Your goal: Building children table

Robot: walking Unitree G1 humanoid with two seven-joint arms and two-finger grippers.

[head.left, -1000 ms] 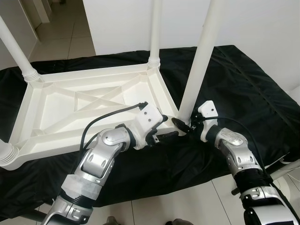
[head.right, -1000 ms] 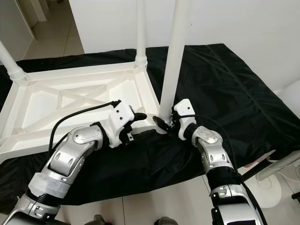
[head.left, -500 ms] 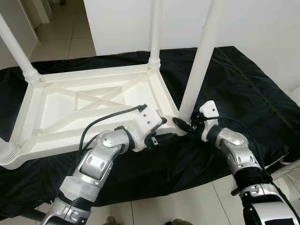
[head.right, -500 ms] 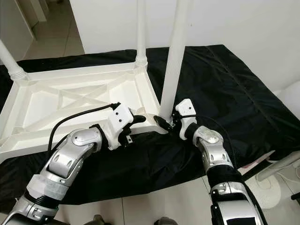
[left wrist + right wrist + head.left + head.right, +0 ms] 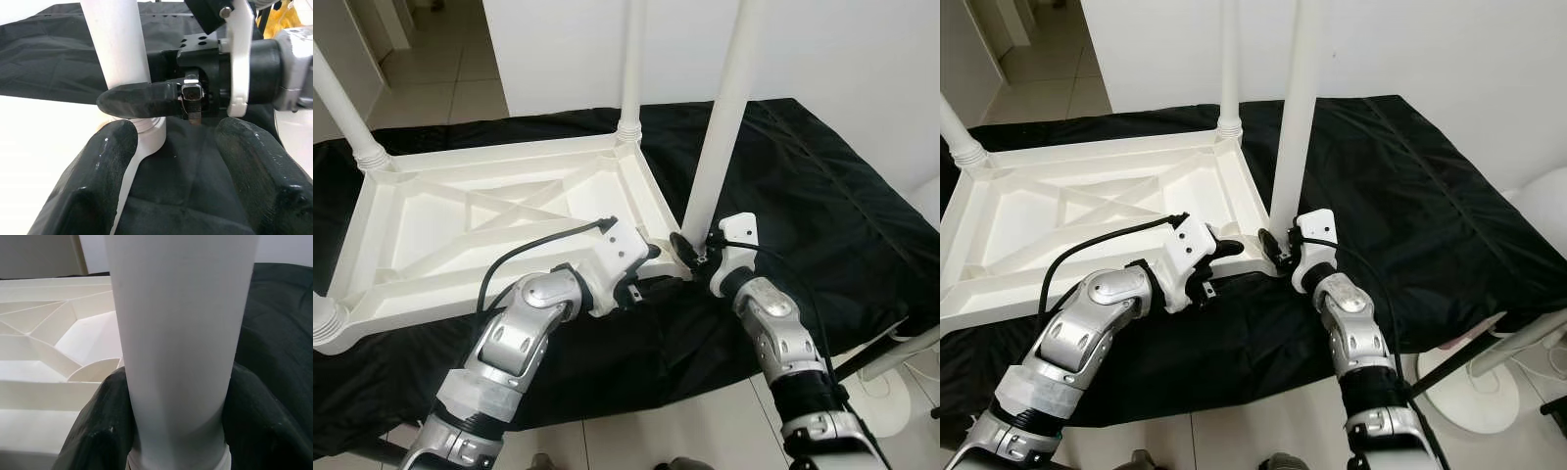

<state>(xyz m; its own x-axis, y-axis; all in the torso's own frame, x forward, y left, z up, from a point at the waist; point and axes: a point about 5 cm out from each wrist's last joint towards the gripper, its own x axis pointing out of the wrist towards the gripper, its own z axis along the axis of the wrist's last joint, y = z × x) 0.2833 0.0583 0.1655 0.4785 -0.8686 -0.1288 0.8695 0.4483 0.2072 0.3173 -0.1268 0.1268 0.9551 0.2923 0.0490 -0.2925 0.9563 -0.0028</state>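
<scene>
At frame centre, the right gripper [image 5: 690, 248] clenched the white table leg [image 5: 717, 137] near its base at the upturned tabletop's [image 5: 489, 230] corner; the left gripper [image 5: 171, 147] hovered spread open, empty, beside it.

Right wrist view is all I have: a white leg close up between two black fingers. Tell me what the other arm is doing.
Observer: The left end effector sits at the near right corner of the upturned white table top, beside the right end effector. Its fingers are spread, holding nothing.
Operator: Report how many legs are on.
Observer: Besides your leg, three more stand in the other corners, such as the far right leg.
Operator: Say what the table lies on.
Observer: A black cloth covering a raised surface, tiled floor beyond.
</scene>
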